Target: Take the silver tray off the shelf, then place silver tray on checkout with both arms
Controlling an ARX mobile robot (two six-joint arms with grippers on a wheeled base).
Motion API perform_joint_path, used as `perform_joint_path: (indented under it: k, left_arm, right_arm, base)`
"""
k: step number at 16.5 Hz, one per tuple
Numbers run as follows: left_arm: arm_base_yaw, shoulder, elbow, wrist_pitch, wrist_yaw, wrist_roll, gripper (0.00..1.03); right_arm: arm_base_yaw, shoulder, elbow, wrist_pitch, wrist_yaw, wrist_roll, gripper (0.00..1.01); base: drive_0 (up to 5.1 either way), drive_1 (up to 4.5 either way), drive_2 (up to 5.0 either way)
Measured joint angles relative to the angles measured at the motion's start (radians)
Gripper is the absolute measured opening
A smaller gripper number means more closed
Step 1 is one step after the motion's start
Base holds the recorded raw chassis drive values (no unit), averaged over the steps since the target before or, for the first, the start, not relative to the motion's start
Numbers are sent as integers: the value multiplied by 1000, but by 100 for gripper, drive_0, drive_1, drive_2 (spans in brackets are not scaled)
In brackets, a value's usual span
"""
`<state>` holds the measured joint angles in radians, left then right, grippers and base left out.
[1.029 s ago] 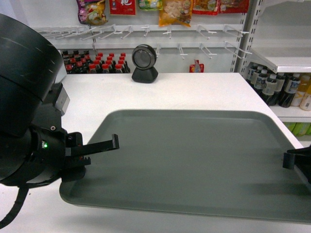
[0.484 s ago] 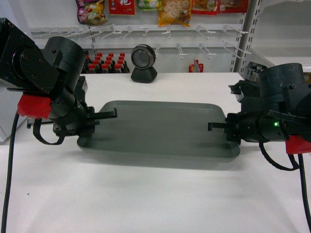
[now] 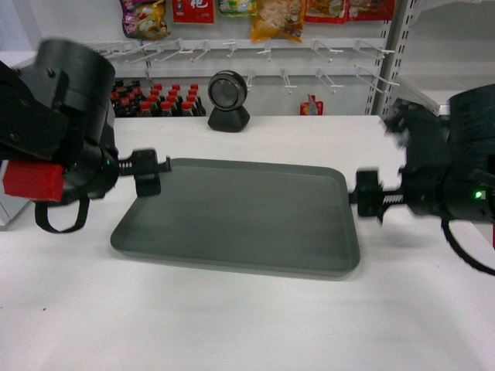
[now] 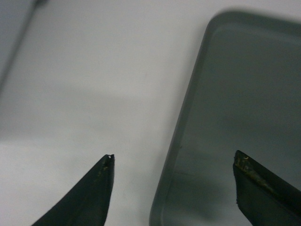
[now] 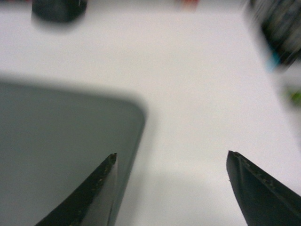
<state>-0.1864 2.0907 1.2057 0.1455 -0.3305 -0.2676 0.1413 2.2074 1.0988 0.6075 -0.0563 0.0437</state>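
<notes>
The silver tray (image 3: 240,212) lies flat on the white checkout (image 3: 232,332). My left gripper (image 3: 151,174) is at the tray's far left corner, open. In the left wrist view its fingers (image 4: 101,188) stand wide apart on either side of the tray's rim (image 4: 188,117), not touching it. My right gripper (image 3: 367,197) is just off the tray's right edge, also open. In the right wrist view one fingertip (image 5: 106,179) hangs over the tray (image 5: 56,141) and the other over bare counter. The shelf (image 3: 452,97) stands at the back right.
A black scanner (image 3: 230,100) stands on the counter's far edge. Red-capped bottles (image 3: 155,100) are lined up behind it. Drink bottles (image 3: 452,143) fill the lower right shelf. Snack packs (image 3: 278,15) hang above wire hooks on the back wall.
The tray has come down from between the two grippers and now rests on the counter. Both grippers have let go and drawn outward from its ends.
</notes>
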Motion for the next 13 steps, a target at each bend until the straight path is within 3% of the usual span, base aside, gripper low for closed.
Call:
perform_joint_path:
  k: [1, 2, 4, 5, 7, 8, 11, 12, 13]
  left_arm:
    - [-4, -61, -91, 269, 42, 55, 72]
    - [-4, -138, -195, 536, 138, 131, 62]
    - [40, -249, -428, 878, 186, 217, 40]
    - [61, -283, -528, 964, 195, 231, 29]
    - [84, -389, -687, 1019, 216, 247, 5]
    - [89, -460, -750, 1034, 231, 250, 2]
    - [106, -574, -872, 1027, 254, 250, 1]
    - [115, -615, -914, 1017, 257, 250, 1]
    - [147, -737, -994, 983, 288, 250, 1]
  right_arm:
    - [-13, -13, -60, 264, 103, -12, 65]
    - [-20, -50, -159, 438, 159, -18, 56]
    - [-45, -150, -382, 653, 164, -24, 34]
    - [-52, -232, -473, 674, 159, -28, 21]
    - [-55, -369, -613, 682, 132, -36, 2]
    - [-65, -425, -686, 679, 126, -37, 2]
    - [-91, -557, -804, 676, 119, -37, 2]
    - [-97, -615, -840, 678, 103, -37, 2]
    - [-143, -743, -919, 657, 60, -37, 2]
  base:
    - [0, 0, 0]
    - [0, 0, 0]
    - [0, 0, 0]
    - [0, 0, 0]
    - [0, 0, 0]
    - [0, 0, 0]
    - [0, 0, 0]
    - [0, 0, 0]
    - [0, 0, 0]
